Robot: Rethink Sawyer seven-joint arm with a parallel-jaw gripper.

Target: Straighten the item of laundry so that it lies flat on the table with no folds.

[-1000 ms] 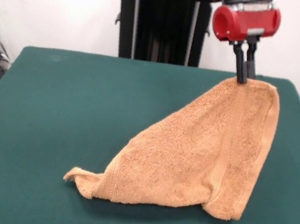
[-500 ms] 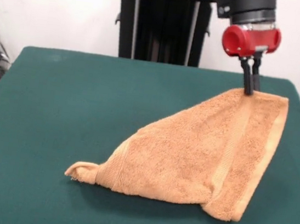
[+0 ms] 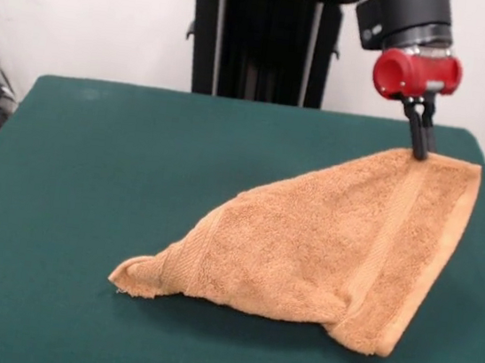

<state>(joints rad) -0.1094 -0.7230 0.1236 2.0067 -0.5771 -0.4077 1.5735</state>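
Observation:
The orange-tan towel [image 3: 323, 246] hangs by its top edge from my gripper [image 3: 420, 151] at the right side of the front view. The gripper is shut on that raised edge. The cloth slopes down to the left, where a curled corner [image 3: 130, 277] rests on the dark green table [image 3: 91, 179]. The lower right corner [image 3: 371, 337] also touches the table. A woven band runs down near the right edge.
The robot's black pedestal [image 3: 261, 41] stands behind the table's far edge. The table's right edge lies close to the towel's raised side. Dark equipment shows at both sides beyond the table.
My gripper has moved right and lower with the towel's edge. The towel has stretched wider and flatter, and its left corner has dragged slightly.

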